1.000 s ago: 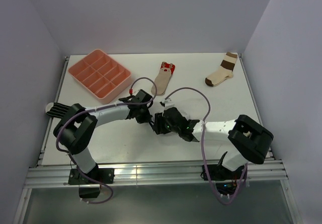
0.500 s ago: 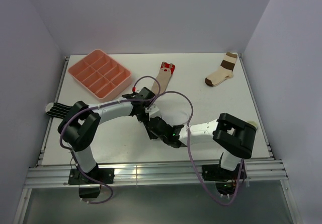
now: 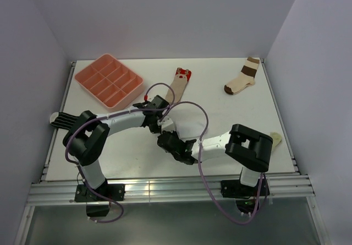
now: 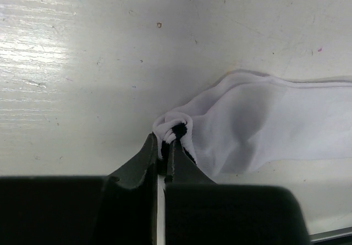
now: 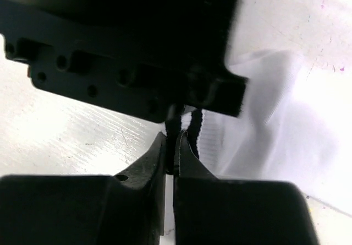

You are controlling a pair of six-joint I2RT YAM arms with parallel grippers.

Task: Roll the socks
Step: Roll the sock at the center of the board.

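Both the left gripper (image 4: 164,150) and right gripper (image 5: 171,156) are pinching the curled cuff of the soft white sock (image 4: 264,126); only the overhead view is showing the flat tan sock (image 3: 177,88).

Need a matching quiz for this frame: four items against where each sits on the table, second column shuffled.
Items:
1. white sock
2. tan sock
3. striped sock
4. pink tray

Places:
A. far left corner
B. left edge, near the left arm's base
C. centre, pinched by left fingers and right fingers
D. far middle, right of the tray

Pairs: 1-C, 2-D, 3-B, 4-A
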